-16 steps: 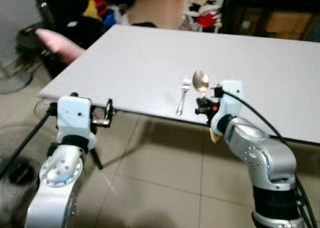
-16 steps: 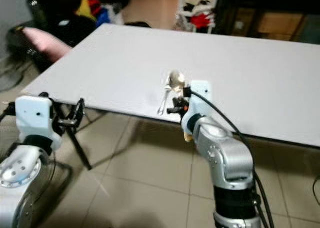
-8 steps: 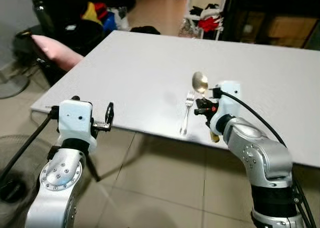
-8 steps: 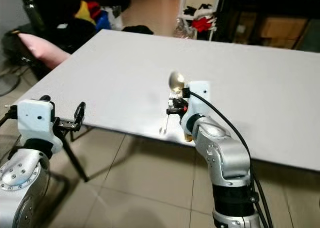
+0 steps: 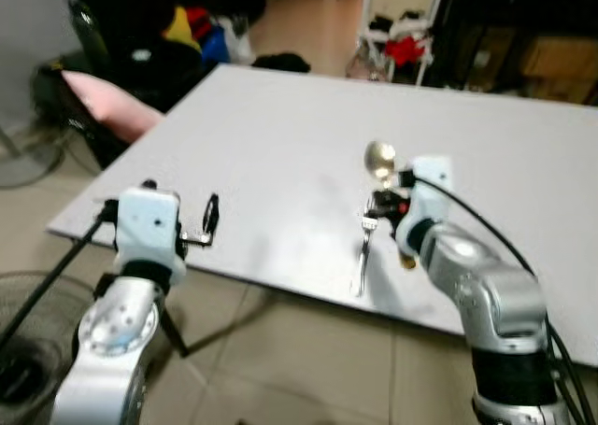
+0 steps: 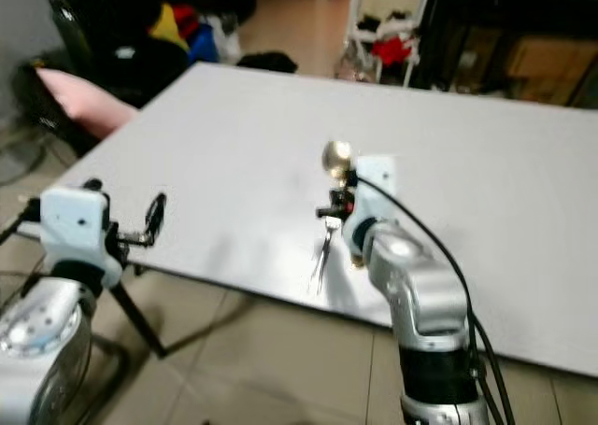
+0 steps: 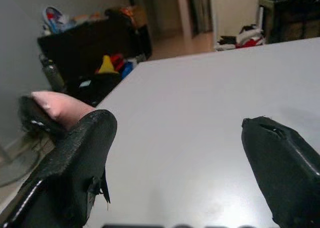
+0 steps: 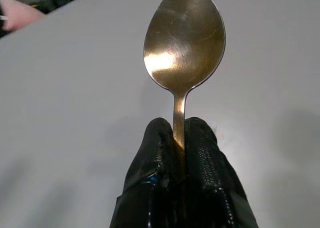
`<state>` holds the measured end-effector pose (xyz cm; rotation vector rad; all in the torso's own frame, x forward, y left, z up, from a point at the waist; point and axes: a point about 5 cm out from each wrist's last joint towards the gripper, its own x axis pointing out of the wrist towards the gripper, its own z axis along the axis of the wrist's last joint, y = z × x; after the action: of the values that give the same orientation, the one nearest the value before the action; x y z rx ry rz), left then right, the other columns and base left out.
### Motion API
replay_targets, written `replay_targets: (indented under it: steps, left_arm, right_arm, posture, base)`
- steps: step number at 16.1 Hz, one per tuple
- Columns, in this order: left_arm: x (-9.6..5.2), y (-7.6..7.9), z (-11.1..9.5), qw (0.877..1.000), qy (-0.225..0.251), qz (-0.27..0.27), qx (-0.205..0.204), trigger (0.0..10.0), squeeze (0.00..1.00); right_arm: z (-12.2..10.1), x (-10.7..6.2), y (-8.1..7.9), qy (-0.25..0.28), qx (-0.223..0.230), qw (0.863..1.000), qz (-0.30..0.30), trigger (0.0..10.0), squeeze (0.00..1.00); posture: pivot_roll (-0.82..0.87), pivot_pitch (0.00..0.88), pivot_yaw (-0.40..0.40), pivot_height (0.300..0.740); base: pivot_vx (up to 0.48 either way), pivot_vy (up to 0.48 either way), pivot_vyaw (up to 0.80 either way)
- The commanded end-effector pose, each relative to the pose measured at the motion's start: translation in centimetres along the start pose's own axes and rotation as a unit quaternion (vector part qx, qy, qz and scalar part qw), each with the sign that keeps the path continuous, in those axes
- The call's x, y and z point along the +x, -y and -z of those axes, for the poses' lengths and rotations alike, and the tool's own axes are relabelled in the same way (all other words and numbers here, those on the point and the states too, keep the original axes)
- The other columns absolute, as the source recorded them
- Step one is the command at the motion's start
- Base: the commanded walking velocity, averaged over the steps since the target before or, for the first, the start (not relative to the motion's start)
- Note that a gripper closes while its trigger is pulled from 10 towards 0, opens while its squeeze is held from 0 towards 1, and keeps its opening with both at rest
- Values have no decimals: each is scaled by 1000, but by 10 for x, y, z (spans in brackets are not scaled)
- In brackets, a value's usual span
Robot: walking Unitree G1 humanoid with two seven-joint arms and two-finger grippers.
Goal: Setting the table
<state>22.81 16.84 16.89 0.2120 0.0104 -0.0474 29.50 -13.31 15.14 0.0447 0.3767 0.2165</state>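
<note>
A gold spoon (image 5: pixel 379 157) stands bowl-up over the white table (image 5: pixel 280 135), held by its handle in my right gripper (image 5: pixel 385 202), which is shut on it. In the right wrist view the spoon (image 8: pixel 184 42) rises from between the two black fingers (image 8: pixel 161 155). A silver fork (image 5: pixel 363 253) lies on the table just left of that gripper, near the front edge. My left gripper (image 5: pixel 209 221) hangs open at the table's front left edge with nothing between its fingers (image 7: pixel 75 163).
A pink cushion (image 5: pixel 105 103) lies on a dark chair at the left. Coloured clutter (image 5: pixel 201 28) and dark furniture stand beyond the table's far edge. Tiled floor lies below the front edge.
The camera has come closer and the table's front edge now sits lower in the picture. My right gripper with the spoon now stands over the table, past its edge, beside the fork.
</note>
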Motion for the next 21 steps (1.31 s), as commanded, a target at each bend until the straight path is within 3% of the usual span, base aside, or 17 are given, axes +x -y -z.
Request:
replay_targets:
  steps: [1,3,9,12,16,19,21]
  left_arm:
    - [1,5,-2,1000,5,9,4,10000,0]
    - [4,6,-1,1000,3,12,4,10000,0]
    - [17,3,1,1000,-5,4,12,10000,0]
    - [26,1,1,999,-6,-15,34,10000,0]
    - [24,15,-4,999,5,31,-10,10000,0]
    - [24,22,-5,998,1,57,-12,10000,0]
    - [19,29,-1,993,-22,118,-9,10000,0]
  right_arm:
    - [1,-4,10,1,-1,1000,24,10000,0]
    - [2,-5,10,3,6,1000,25,10000,0]
    - [-1,-2,13,5,16,999,37,10000,0]
    - [-2,0,12,2,11,999,39,10000,0]
    - [-11,19,29,-27,-55,997,56,10000,0]
    - [-17,34,29,-36,-68,996,40,10000,0]
    - [-17,54,22,-73,-69,995,11,10000,0]
  posture:
    - [-101,0,52,740]
    - [-106,0,59,740]
    - [-105,0,69,740]
    - [-103,0,71,740]
    - [-110,0,77,740]
    - [-108,0,76,740]
    - [-104,0,73,740]
  base:
    - [0,0,0]
    - [0,180,0]
    - [0,480,-770]
    - [0,-160,-769]
    - [0,0,0]
    - [0,0,0]
    - [0,0,0]
